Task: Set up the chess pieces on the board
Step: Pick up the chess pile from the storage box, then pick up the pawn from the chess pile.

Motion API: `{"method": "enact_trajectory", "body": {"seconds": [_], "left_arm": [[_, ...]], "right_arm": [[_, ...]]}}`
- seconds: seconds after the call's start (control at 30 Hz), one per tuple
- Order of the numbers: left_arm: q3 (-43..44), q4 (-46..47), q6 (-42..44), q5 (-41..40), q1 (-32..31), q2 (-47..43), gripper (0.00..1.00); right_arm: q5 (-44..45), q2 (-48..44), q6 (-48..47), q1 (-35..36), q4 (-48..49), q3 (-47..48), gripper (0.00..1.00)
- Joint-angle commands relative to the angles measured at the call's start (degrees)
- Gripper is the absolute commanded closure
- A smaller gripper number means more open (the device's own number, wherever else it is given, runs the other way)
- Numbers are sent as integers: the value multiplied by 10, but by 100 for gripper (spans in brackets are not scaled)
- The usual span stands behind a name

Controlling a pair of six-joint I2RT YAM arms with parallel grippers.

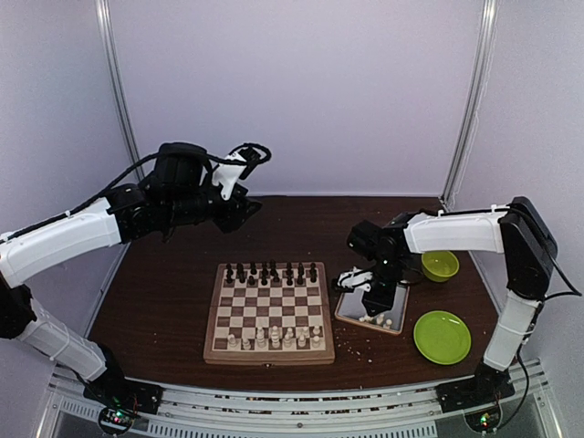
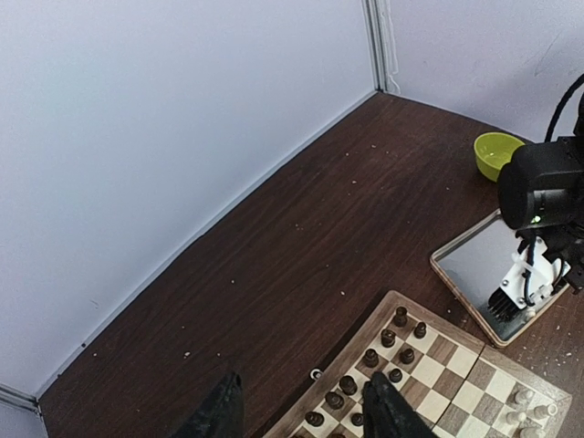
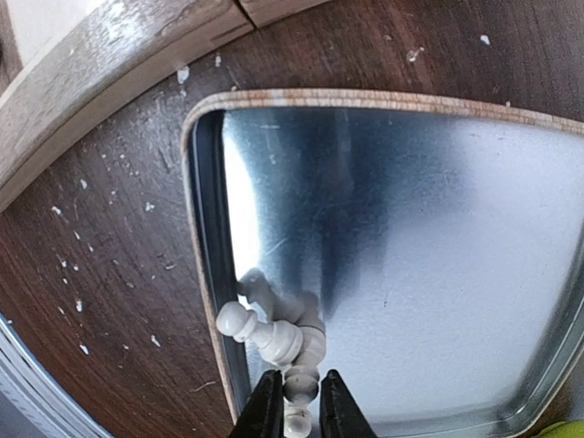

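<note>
A wooden chessboard [image 1: 266, 307] lies at the middle of the dark table [image 1: 164, 292], with dark pieces [image 1: 271, 272] filling its far ranks and cream chess pieces [image 1: 274, 338] lined along its near edge. Just right of the board sits a shiny metal tray [image 1: 351, 310]. Further right are a green bowl [image 1: 440, 265] and a green plate [image 1: 442, 337], well clear of the board. The right arm reaches down over the tray and hides much of it from above, where only a few loose pieces [image 1: 383, 321] show at its near corner. The right wrist view shows more. The right gripper [image 3: 300, 401] has its jaws drawn narrow around one cream piece [image 3: 301, 385], a finger against each side, and a toppled pawn [image 3: 260, 328] lies just beside it at the tray wall. Pale crumbs [image 3: 82, 274] speckle the wood there. The left gripper [image 2: 304, 392] hangs high behind the board's far corner, jaws apart and holding nothing.
</note>
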Motion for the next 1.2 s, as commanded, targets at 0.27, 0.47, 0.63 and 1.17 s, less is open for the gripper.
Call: {"method": "enact_trajectory", "body": {"seconds": [0.27,0.47,0.63,1.17], "left_arm": [[25,2,-2,5,-5,10,54],[26,1,-1,6,-6,11,54],[29,-2,0,7,-7,15,55],[-93,157,-18,-5,-33,-22,57]], "right_arm": [[22,8,5,-20,6,30,97],[57,-5,5,-28,5,39,98],[-44,-7,2,-36,-28,59,98],[-74,-28,31,-37,-78,168,97]]}}
